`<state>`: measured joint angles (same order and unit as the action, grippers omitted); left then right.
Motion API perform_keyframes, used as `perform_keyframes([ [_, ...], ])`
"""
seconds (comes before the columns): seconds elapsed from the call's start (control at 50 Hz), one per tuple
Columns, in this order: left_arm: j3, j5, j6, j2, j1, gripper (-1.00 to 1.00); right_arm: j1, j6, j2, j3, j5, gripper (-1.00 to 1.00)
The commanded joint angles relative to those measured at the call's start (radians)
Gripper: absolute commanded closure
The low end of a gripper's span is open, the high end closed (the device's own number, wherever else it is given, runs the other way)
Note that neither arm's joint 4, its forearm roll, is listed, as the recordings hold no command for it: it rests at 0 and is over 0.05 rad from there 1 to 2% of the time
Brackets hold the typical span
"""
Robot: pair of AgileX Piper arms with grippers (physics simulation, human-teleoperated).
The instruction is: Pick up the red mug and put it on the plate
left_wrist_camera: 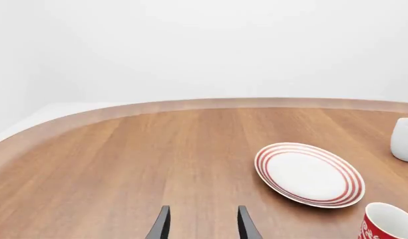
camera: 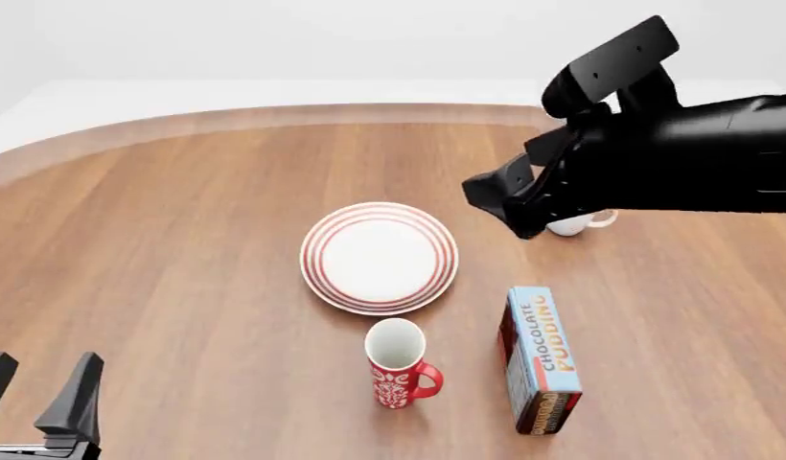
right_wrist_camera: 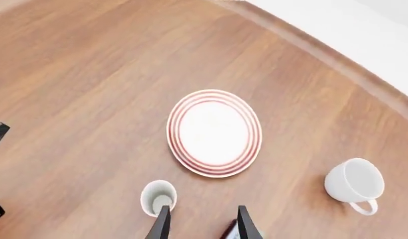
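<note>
My right pincer [right_wrist_camera: 200,224] hangs high over the worktop [camera: 175,240], fingers parted with nothing between them; my left pincer [camera: 41,393] sits low at the near left corner, likewise spread and empty. The red mug [camera: 397,364] stands upright just in front of the plate [camera: 379,257], a narrow gap between them. A chocolate pudding box [camera: 542,359] lies to the mug's right, and a white mug [right_wrist_camera: 355,184] stands farther back.

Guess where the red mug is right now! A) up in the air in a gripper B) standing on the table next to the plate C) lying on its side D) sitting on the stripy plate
B: the red mug stands upright on the table, just off the plate, with no gripper touching it.
</note>
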<state>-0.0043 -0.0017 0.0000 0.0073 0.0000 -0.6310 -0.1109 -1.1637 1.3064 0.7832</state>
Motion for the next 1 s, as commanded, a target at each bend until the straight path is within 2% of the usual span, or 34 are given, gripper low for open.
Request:
perform_keyframes([
  [0.02,0.0,0.0,0.0,0.0,0.0,-1.0,-0.048,0.004,-0.034,0.005,0.036,-1.0],
  [0.28,0.0,0.0,0.0,0.0,0.0,-1.0,-0.066,0.031,-0.069,-0.083,-0.01,-1.0],
  [0.56,0.0,0.0,0.0,0.0,0.0,-1.0,-0.074,0.052,-0.112,-0.111,-0.054,-1.0],
  [0.62,0.0,0.0,0.0,0.0,0.0,-1.0,-0.088,0.041,-0.116,-0.098,-0.064,-1.0],
  [0.76,0.0,0.0,0.0,0.0,0.0,-1.0,-0.086,0.059,-0.111,-0.132,-0.1,-1.0],
  [0.84,0.0,0.0,0.0,0.0,0.0,-1.0,-0.129,0.099,-0.112,-0.165,-0.117,-1.0],
  [1.0,0.0,0.0,0.0,0.0,0.0,-1.0,-0.137,0.123,-0.114,-0.197,-0.136,-1.0],
])
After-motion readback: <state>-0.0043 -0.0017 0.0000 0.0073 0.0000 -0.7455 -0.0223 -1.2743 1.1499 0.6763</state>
